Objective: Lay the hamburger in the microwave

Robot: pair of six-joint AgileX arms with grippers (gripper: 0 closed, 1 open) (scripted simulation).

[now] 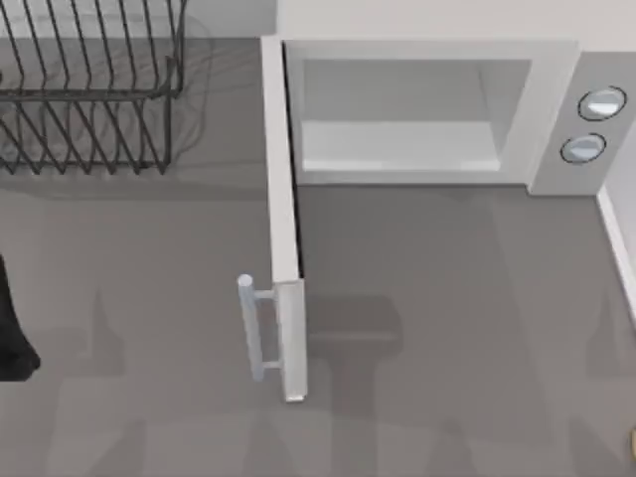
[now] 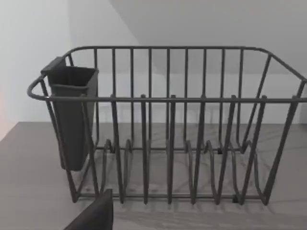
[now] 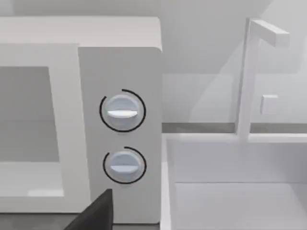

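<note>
From above, the microwave (image 1: 427,109) stands at the worktop's (image 1: 447,328) far side, door (image 1: 283,229) swung open; a tan sliver at the right edge may be the hamburger (image 1: 632,442).

The left wrist view shows a wire rack (image 2: 168,129); the right wrist view, the microwave's knobs (image 3: 122,111). I cannot tell either gripper's state.

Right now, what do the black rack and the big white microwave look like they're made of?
The dish rack looks like thin metal wire with a dark matte coating: slim bent rods, no shine. Its cutlery cup looks like dull dark plastic, with flat solid walls. The microwave looks like smooth white painted metal or plastic; which one is hard to tell. Its two knobs look like shiny silver metal or chromed plastic.
</note>
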